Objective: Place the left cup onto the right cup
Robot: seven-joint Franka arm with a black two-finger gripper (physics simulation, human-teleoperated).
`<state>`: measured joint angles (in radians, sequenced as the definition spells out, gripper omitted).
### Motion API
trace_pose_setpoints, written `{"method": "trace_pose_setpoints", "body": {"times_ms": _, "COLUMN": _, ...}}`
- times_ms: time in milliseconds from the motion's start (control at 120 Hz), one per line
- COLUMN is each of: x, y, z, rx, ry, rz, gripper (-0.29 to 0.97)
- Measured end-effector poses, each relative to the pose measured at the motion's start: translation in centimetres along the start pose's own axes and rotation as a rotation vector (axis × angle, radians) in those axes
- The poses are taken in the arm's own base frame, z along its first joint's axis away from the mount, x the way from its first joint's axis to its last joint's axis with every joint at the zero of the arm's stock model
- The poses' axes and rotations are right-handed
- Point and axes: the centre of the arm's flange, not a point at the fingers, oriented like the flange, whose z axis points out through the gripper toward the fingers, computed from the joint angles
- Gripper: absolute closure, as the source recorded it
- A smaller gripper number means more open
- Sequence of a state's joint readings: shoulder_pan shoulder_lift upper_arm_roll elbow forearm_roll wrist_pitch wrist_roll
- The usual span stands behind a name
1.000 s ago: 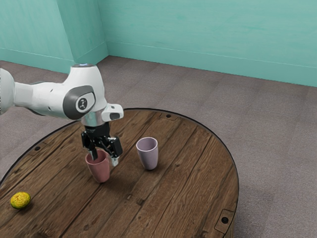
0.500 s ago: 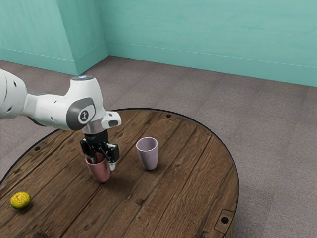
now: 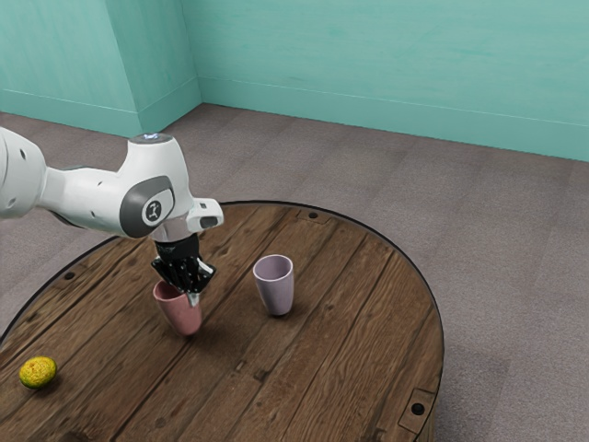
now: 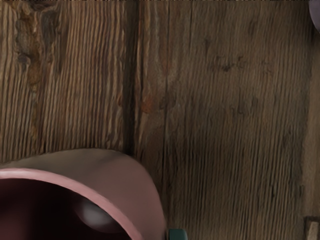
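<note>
You have the claw (image 3: 191, 287) pressed together on the pink cup (image 3: 180, 313). Its black fingers pinch the cup's wall at the rim, on the side that faces the lavender cup (image 3: 274, 285). The white arm (image 3: 101, 198) comes in from the exterior view's left and bends down over the cup. The pink cup sits left of the middle of the round wooden bench (image 3: 331, 350) in the exterior view. It leans a little, mouth up, and you cannot tell whether its base rests on the planks or clears them. The lavender cup stands upright near the bench's middle, apart from the pink one, on the exterior view's right of it. In the wrist view the pink cup (image 4: 115, 185) lies just under the hand, its dark inside showing past the rim, with bench planks (image 4: 225, 100) beyond it. A small yellow lump (image 3: 38, 371) lies at the bench's edge, at the exterior view's lower left, well apart from both cups.
</note>
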<state>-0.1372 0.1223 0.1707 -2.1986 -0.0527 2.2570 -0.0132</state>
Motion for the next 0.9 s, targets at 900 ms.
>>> {"method": "trace_pose_setpoints", "body": {"times_ms": 900, "x": 5.8, "y": 15.0, "z": -15.6, "rx": -0.004, "ry": -0.047, "rz": 0.014, "gripper": 0.77}}
